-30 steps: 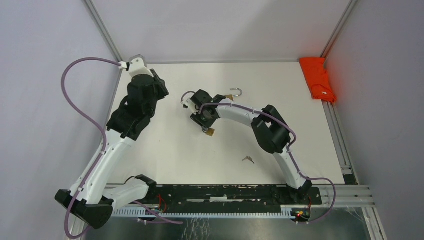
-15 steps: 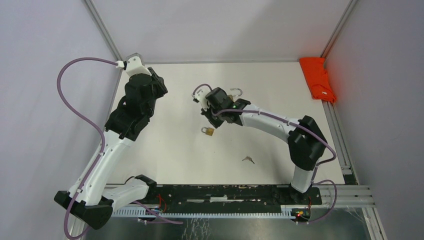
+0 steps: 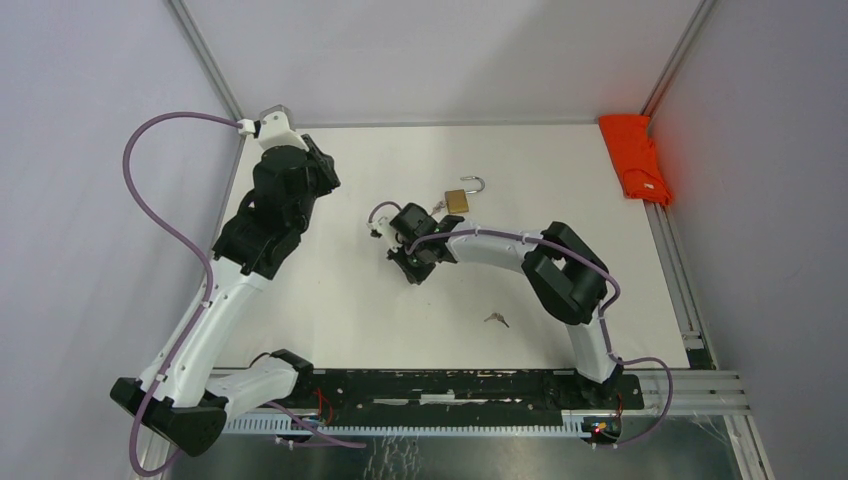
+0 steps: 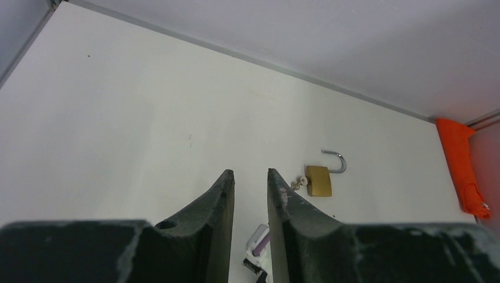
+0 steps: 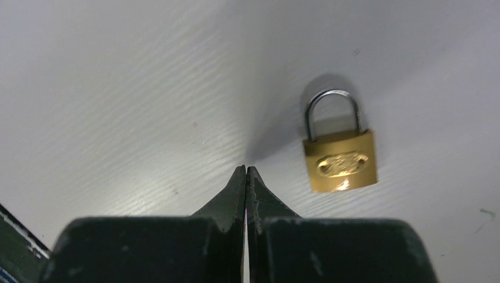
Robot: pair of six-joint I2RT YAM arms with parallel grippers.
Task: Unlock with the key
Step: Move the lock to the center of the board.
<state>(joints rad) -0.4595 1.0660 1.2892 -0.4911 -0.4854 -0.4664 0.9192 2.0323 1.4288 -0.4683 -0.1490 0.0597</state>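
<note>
We count two brass padlocks on the worktop (image 3: 330,300).

- Shut padlock (image 5: 341,162): lies flat just beside the right pincer (image 5: 245,171), shackle pointing away from it. That pincer is closed on nothing.
- Open padlock (image 3: 457,198): long axis left to right, shackle toward the right.
- Key bunches (image 3: 496,319): two, one at the open padlock and one near the front; we cannot tell its heading.
- Left pincer (image 4: 250,177): parted, empty.

From above, the right gripper (image 3: 413,275) covers the closed padlock (image 5: 341,160) that its wrist camera shows. The key (image 3: 496,320) near the table's (image 3: 330,300) front is too small to make out in detail.
</note>
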